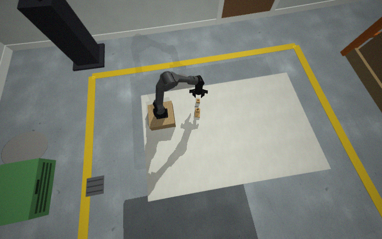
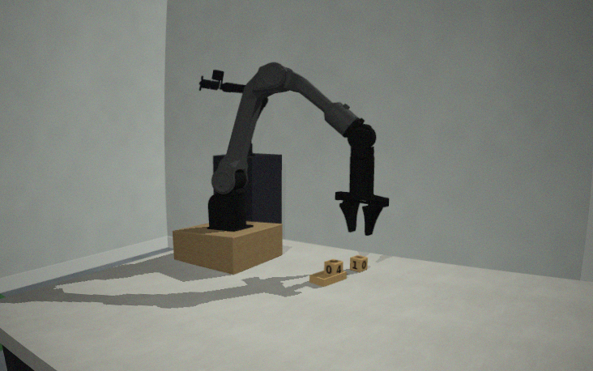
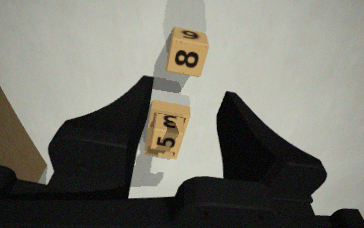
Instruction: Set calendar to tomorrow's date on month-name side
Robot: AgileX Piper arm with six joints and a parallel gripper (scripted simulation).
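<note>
A small wooden tray [image 2: 321, 279] [image 1: 197, 115] lies flat on the white table. One wooden cube [image 2: 333, 266] [image 1: 198, 109] [image 3: 166, 137] stands in the end of the tray that is farther from the arm's base; it shows 0 and 4 in the exterior view and a 5 in the wrist view. The second cube [image 2: 358, 263] [image 1: 198, 99] [image 3: 187, 52] stands on the table just beyond that end, showing 1 and 0, and 8 in the wrist view. My gripper [image 2: 360, 231] [image 1: 198, 95] [image 3: 187, 97] hangs well above the cubes, fingers partly apart and pointing down, with nothing between them.
The arm stands on a brown box [image 2: 227, 247] [image 1: 162, 119] [image 3: 15, 145] to the left of the tray. The white table top [image 2: 393, 314] [image 1: 239, 135] stretches wide to the right and front. A dark cabinet [image 2: 266, 183] stands behind the base.
</note>
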